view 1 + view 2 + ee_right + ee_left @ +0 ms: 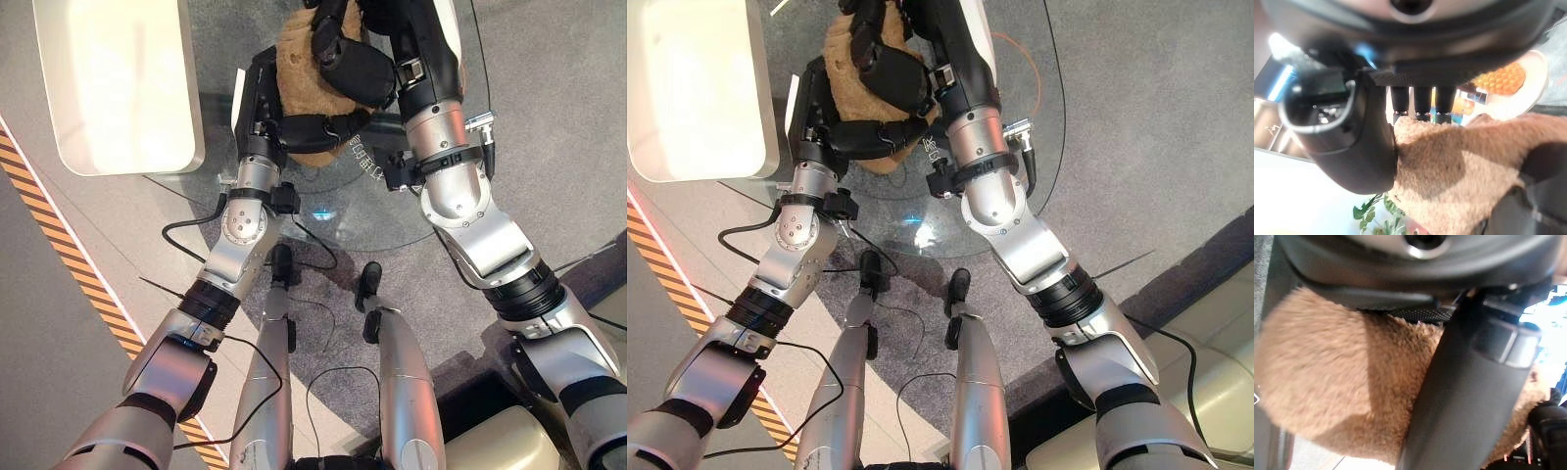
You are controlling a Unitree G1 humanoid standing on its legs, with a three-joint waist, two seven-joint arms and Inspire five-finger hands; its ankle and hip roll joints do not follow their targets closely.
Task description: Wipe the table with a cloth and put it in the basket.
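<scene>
A tan fluffy cloth is held bunched above the round glass table. My left hand is at the cloth's left side, and its thumb curls across the cloth's near edge. My right hand rests on top of the cloth from the right. Its fingers bend down onto the cloth's far edge, with the thumb beside the cloth. The two hands meet over the cloth and cover most of it.
A white rounded-corner surface stands left of the glass table, close to my left hand. An orange honeycomb-patterned thing sits on a white round dish beyond the cloth. A striped yellow-black line runs along the floor at the left.
</scene>
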